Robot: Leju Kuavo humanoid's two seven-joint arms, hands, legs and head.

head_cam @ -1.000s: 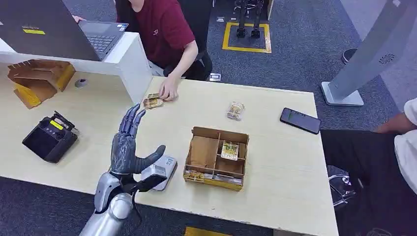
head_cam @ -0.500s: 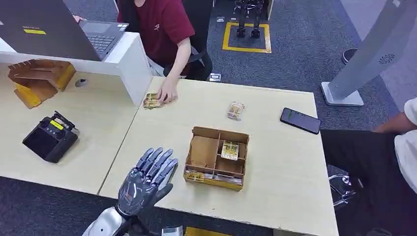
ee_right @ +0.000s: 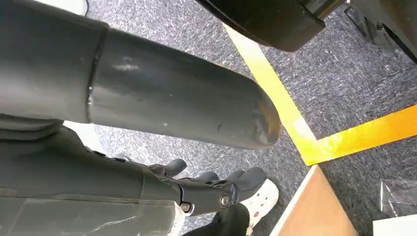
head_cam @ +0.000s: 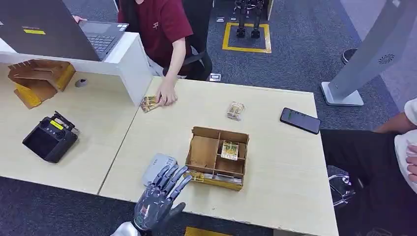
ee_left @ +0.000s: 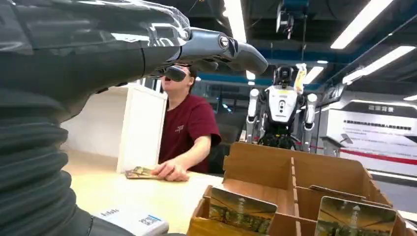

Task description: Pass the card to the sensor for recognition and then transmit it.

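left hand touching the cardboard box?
Cannot tell. In the head view the left hand sits by the cardboard box front corner, fingertips overlapping its edge; the left wrist view shows no plain contact or gap.

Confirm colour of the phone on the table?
Black phone, faint green on its screen; clearest in the head view.

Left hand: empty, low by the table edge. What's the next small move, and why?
Probably reach the left hand forward and to the right, toward the cardboard box, to pick a card. The hand is open with fingers spread and holds nothing. It sits at the near edge, by the grey sensor. The box with its cards stands just beside the sensor, so it looks like a short reach.
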